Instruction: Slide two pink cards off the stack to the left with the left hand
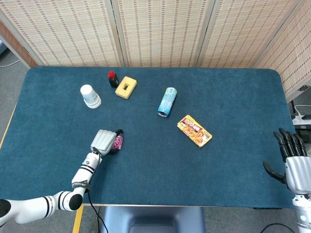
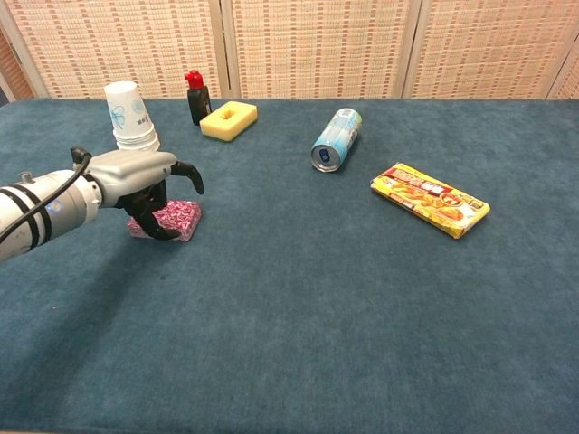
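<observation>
Your left hand (image 2: 145, 179) sits right over the pink stack (image 2: 172, 217), fingers and thumb on either side of it, closing around it. The stack lies near the table's (image 1: 233, 97) front left, just below the cup (image 2: 129, 116). No card shows off to the left; both slides look undone.

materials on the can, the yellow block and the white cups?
Can: looks like thin metal, glossy printed wall, silvery rimmed end.
Yellow block: likely foam or sponge, matte with soft edges and a slot on top.
White cups: apparently paper, matte with blue print, nested upside down.
</observation>
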You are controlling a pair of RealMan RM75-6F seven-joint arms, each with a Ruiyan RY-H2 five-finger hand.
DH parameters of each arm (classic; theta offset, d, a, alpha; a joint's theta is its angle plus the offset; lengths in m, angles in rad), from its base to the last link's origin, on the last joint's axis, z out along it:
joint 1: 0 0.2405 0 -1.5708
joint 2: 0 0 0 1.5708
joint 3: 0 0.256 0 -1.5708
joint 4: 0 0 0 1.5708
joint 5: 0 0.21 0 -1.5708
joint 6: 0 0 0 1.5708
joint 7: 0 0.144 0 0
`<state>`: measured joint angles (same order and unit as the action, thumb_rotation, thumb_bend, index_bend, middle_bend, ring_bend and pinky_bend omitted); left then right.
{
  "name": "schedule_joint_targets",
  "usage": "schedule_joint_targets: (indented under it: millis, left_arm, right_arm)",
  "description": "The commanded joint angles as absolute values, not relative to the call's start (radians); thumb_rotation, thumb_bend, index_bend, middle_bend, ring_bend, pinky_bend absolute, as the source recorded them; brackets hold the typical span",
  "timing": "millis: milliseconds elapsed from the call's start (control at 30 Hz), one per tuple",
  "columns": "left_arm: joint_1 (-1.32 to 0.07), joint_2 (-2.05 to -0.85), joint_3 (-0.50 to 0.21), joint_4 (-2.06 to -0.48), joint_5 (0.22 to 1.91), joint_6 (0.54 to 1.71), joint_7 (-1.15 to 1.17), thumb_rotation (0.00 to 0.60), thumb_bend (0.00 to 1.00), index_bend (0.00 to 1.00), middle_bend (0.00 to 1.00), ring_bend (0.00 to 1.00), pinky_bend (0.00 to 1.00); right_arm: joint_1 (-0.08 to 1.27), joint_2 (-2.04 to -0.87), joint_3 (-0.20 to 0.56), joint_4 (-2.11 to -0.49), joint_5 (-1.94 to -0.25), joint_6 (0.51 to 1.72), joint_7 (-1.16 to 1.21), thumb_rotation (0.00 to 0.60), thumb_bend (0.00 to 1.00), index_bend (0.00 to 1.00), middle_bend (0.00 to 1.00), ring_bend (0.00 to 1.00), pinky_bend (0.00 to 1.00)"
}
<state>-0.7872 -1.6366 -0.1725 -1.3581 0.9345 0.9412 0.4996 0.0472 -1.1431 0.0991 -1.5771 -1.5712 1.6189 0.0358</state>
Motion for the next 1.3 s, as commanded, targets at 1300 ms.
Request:
schedule_joint_targets:
  millis: [1300]
  left_arm:
    - [-0.851, -1.586, -0.173, -1.478, 0.645, 0.986, 0.69, 0.6, 0.27, 0.16, 1.0, 1.0, 1.0]
  right_arm:
    - [0.051, -1.14, 0.09, -1.582, -1.573, 1.604, 0.027, 0.6, 0.22, 0.0, 0.0, 0.0, 0.05]
